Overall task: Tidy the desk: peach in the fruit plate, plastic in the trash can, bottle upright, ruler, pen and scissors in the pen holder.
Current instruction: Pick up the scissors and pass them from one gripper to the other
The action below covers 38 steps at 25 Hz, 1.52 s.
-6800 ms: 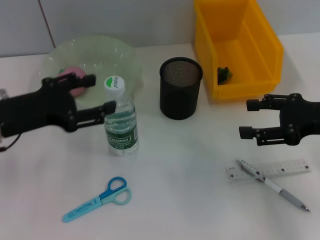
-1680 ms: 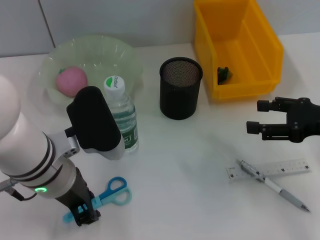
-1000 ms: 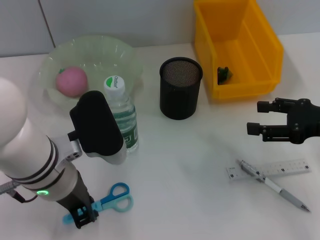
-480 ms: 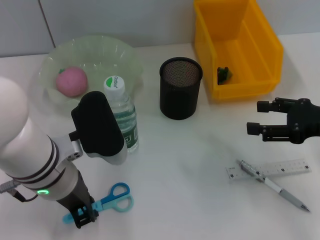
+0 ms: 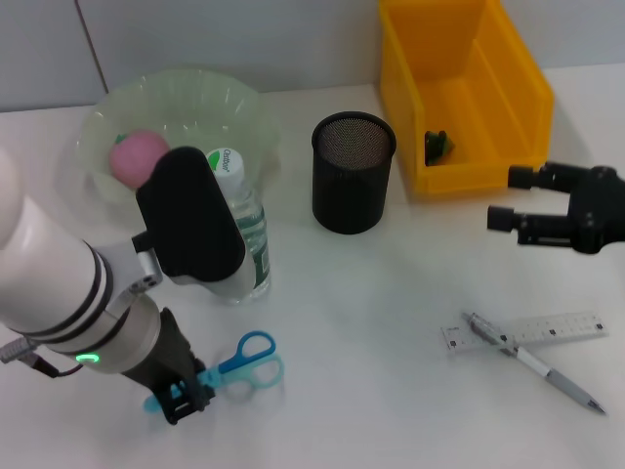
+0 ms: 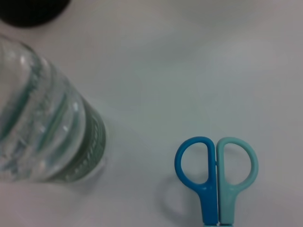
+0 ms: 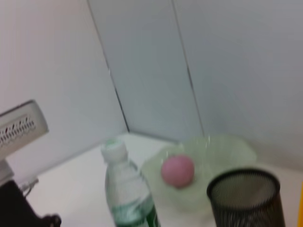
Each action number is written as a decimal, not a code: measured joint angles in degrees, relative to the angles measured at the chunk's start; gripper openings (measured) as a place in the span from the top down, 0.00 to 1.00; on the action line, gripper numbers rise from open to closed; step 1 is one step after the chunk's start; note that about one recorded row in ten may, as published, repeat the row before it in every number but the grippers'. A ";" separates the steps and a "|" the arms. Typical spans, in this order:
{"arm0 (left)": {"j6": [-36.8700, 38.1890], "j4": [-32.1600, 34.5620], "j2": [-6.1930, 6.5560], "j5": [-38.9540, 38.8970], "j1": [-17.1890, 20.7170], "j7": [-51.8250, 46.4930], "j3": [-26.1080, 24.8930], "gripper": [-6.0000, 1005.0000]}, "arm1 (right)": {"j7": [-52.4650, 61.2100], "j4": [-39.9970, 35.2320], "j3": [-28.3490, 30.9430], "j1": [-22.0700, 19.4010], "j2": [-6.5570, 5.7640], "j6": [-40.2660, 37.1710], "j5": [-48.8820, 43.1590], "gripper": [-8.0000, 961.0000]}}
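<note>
1. Clamped on the blade end of the scissors (image 5: pixel 237 366), the left gripper (image 5: pixel 181 399) sits low at the near edge of the table (image 5: pixel 371 313); the two handle loops, one blue and one pale teal, stick out from the jaws toward the far right.
2. Seen from the left wrist, the scissors (image 6: pixel 215 177) show both loops side by side with a faint shadow beside them; whether they touch the table or hang just above it cannot be told.
3. Just beyond the left jaws stands the bottle (image 5: pixel 237 230), upright with its white cap on — partly hidden behind the arm's black casing.
4. Farther out past the bottle, the peach (image 5: pixel 132 158) lies inside the fruit plate (image 5: pixel 234 103).
5. Off to the right of the left jaws and farther back, the black mesh pen holder (image 5: pixel 353 173) stands upright, well apart from the scissors.
6. Right gripper (image 5: pixel 506 198) — its fingers spread apart and holding nothing — hovers near the yellow bin (image 5: pixel 508 88), just in front of its near wall.
7. Inside that bin, behind the right jaws, lies a small dark green scrap (image 5: pixel 437 145).
8. Nearer than the right jaws, the ruler (image 5: pixel 562 327) and the pen (image 5: pixel 532 362) lie flat on the table, the pen crossing over the ruler's left end.
</note>
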 joint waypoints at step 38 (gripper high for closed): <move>-43.65 24.62 0.00 3.45 23.46 1.73 17.16 0.76 | -46.55 56.90 2.48 -5.21 1.92 -15.18 30.41 0.28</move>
